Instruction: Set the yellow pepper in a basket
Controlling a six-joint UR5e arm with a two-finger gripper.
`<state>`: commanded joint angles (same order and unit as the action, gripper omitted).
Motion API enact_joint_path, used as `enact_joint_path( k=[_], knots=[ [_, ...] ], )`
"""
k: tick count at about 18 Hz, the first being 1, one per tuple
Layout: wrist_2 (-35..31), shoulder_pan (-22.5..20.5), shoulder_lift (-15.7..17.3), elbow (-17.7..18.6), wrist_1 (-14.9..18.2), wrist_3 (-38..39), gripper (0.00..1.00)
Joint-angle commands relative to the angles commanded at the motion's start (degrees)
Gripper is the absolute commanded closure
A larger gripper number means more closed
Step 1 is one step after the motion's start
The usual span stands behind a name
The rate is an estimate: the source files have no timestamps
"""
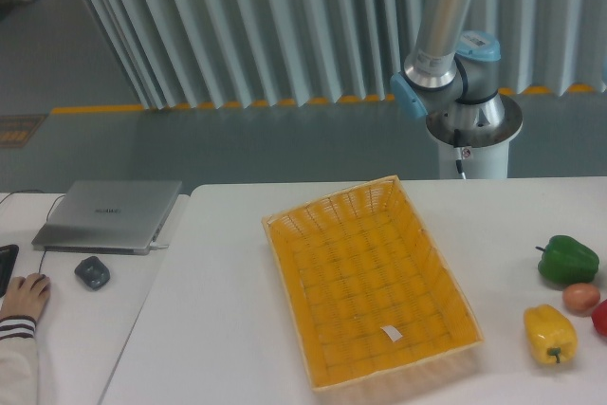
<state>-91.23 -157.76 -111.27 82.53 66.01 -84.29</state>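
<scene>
The yellow pepper [550,333] lies on the white table at the right, near the front edge, its green stem pointing toward the camera. The basket [370,281], a shallow yellow-orange wicker tray with a small white tag inside, sits in the middle of the table, left of the pepper, and holds nothing else. Only the arm's base and lower joints [453,73] show behind the table; the gripper is out of view past the right edge.
A green pepper [568,259], a small orange-brown fruit [581,298] and a red item [601,318] cut by the right edge sit close to the yellow pepper. A laptop [109,214], a dark mouse [92,272] and a person's hand [24,296] are at the left.
</scene>
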Motion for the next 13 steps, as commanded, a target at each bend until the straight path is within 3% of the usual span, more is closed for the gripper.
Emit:
enact_joint_path(
  k=[13],
  knots=[
    [1.49, 0.70, -0.44, 1.93, -1.49, 1.59, 0.00]
  ],
)
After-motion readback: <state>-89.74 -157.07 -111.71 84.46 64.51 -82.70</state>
